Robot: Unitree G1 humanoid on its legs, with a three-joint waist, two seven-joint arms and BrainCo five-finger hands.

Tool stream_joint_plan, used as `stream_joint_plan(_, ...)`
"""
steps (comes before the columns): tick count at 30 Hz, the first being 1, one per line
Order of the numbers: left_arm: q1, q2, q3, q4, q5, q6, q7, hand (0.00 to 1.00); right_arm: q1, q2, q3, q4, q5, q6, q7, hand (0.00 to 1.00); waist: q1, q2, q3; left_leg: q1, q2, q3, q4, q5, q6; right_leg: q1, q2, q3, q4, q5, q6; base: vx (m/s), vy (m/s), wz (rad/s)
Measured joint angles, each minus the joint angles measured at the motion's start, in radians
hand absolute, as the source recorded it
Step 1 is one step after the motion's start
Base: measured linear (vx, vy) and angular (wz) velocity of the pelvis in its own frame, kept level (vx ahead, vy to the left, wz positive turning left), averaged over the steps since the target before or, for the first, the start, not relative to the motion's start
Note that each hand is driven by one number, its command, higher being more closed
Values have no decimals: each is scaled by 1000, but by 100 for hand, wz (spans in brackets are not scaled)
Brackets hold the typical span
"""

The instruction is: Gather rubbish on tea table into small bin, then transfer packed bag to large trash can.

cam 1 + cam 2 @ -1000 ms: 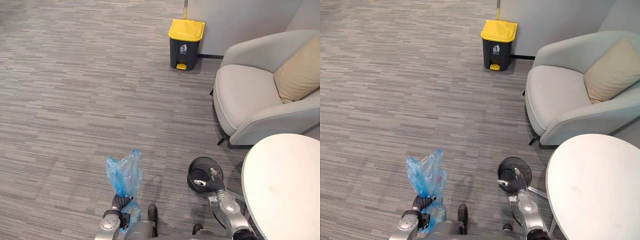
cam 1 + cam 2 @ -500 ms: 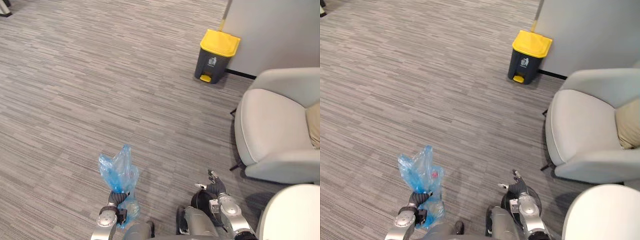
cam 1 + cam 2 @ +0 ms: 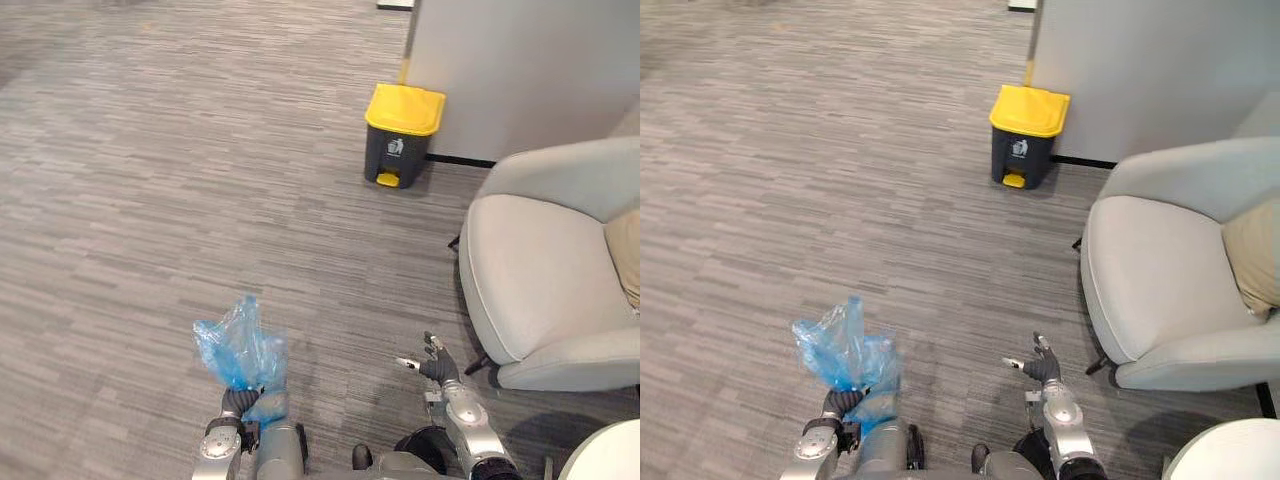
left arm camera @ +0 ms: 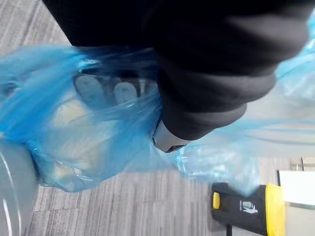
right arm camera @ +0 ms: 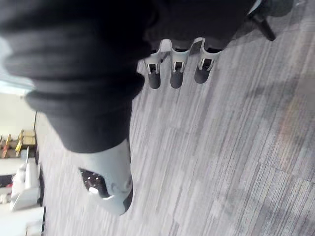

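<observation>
Down at the lower left of the head views, my left hand [image 3: 238,403] is clenched round the gathered neck of a crumpled translucent blue plastic bag [image 3: 238,350], held above the grey striped carpet [image 3: 150,200]; my right hand [image 3: 437,367] hangs empty, fingers spread, near a pale grey armchair [image 3: 540,290]; a dark grey pedal bin with a yellow lid [image 3: 398,148] stands well apart by the wall [image 3: 520,60]. From my left wrist, my fingers [image 4: 123,92] show curled behind the blue film, the bin beyond; from my right wrist, straight fingers [image 5: 176,73] hover over carpet.
</observation>
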Motion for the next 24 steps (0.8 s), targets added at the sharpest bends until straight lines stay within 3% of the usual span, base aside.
stream_joint_plan(1,2,3,0,-1,0,0,0,100,3,6,0,3,0,9,0,0,3,-4,-3,4,-15,11,10,13,16,7,-16,20,-1,-12,19,238,369,-58)
stream_joint_plan(2,5,8,-2,0,0,1,0,100,8,19,4,1,-2,9,1,0,-3,-26,-8,8,-45,29,15,-5,42,10,-48,24,1,-30,42,243,323,-26)
stream_joint_plan(5,-3,9,-15,-1,0,1,-1,100,13,25,2,3,-3,9,2,0,2,-46,-17,15,-106,74,23,-53,91,-32,-111,22,91,-75,88,229,248,-21)
stream_joint_plan(7,11,17,-23,-2,-1,6,-1,100,13,29,2,3,-13,10,3,0,1,-49,-14,61,-118,106,14,-83,108,-96,-114,22,278,-88,115,251,183,-41)
stream_joint_plan(9,39,40,-46,-3,-1,10,1,100,18,44,3,3,-29,10,3,0,-2,-64,-10,142,-127,137,1,-114,126,-219,-118,-3,592,-61,198,288,121,-39)
stream_joint_plan(10,43,46,-51,-4,-1,13,1,100,21,47,3,2,-36,10,3,0,-5,-67,-11,158,-127,140,3,-124,131,-249,-123,-22,654,-63,194,386,94,-21)
stream_joint_plan(12,42,52,-57,-18,-2,23,5,100,28,50,4,-4,-46,11,3,0,-6,-75,-10,215,-122,143,1,-167,136,-354,-142,-150,757,-96,124,378,25,-7)
stream_joint_plan(13,42,52,-57,-24,-2,24,6,100,30,51,4,-7,-50,11,3,0,-6,-75,-9,231,-119,142,-3,-176,133,-378,-145,-182,754,-105,109,356,-38,5)
stream_joint_plan(16,30,57,-45,-40,-3,24,7,100,24,46,5,1,-70,13,4,0,-16,-65,0,309,-97,127,-31,-210,118,-441,-128,-290,554,-111,79,391,-82,19)
stream_joint_plan(17,25,63,-42,-40,-3,23,9,100,20,45,6,2,-72,14,3,0,-28,-74,-5,330,-95,111,-45,-217,103,-441,-110,-297,432,-77,54,498,-116,49)
stream_joint_plan(18,14,81,-42,-30,-1,22,7,100,23,38,6,6,-78,13,2,0,-37,-95,-8,356,-106,76,-43,-239,65,-440,-98,-293,336,87,-21,522,-115,47)
stream_joint_plan(19,3,76,-40,-13,-2,23,7,100,24,26,4,22,-78,14,1,0,-34,-75,-6,365,-90,60,-39,-244,57,-430,-93,-307,345,83,-26,612,-136,30)
stream_joint_plan(22,-8,64,-31,-5,-2,23,7,100,14,14,3,38,-78,22,2,0,-35,-42,-5,320,-32,23,96,-191,-14,-351,-53,-349,268,50,-53,562,-195,14)
stream_joint_plan(24,-3,22,0,-9,-2,23,2,100,26,21,12,26,-77,26,1,0,-26,-42,-1,218,10,-10,406,-111,-20,-222,-32,-352,182,43,-65,446,-142,7)
